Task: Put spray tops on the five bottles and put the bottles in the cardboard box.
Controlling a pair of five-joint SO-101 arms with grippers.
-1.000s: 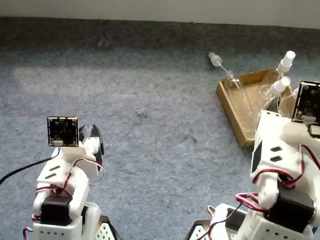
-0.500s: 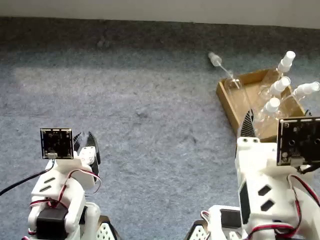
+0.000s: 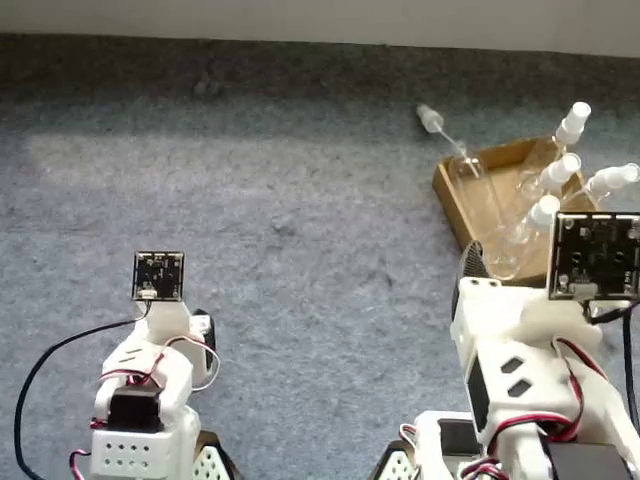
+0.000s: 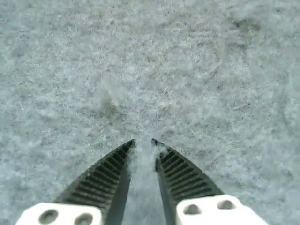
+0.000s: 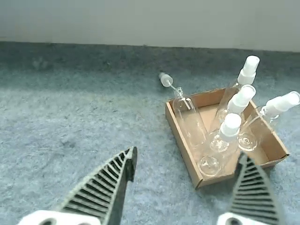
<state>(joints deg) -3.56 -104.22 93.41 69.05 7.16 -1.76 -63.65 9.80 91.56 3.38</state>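
Note:
The cardboard box (image 3: 455, 205) (image 5: 180, 133) sits at the table's far right. Several clear bottles with white spray tops (image 3: 563, 170) (image 5: 242, 97) lean in it. One more bottle (image 5: 187, 117) lies along the box's left wall. Its spray top (image 3: 430, 118) (image 5: 164, 78) rests on the carpet outside the box, with the thin tube running back to the bottle's neck. My right gripper (image 5: 187, 156) hangs open and empty, short of the box. My left gripper (image 4: 143, 143) points down at bare carpet near its base, its fingers almost together and holding nothing.
Grey carpet (image 3: 300, 220) covers the table from the left arm (image 3: 150, 370) across to the box. A pale wall (image 5: 140, 18) runs along the far edge. The right arm's body (image 3: 530, 370) stands just in front of the box.
The right arm has drawn back from over the box, uncovering more bottles. The left arm has pulled back toward its base and its gripper's opening has not changed.

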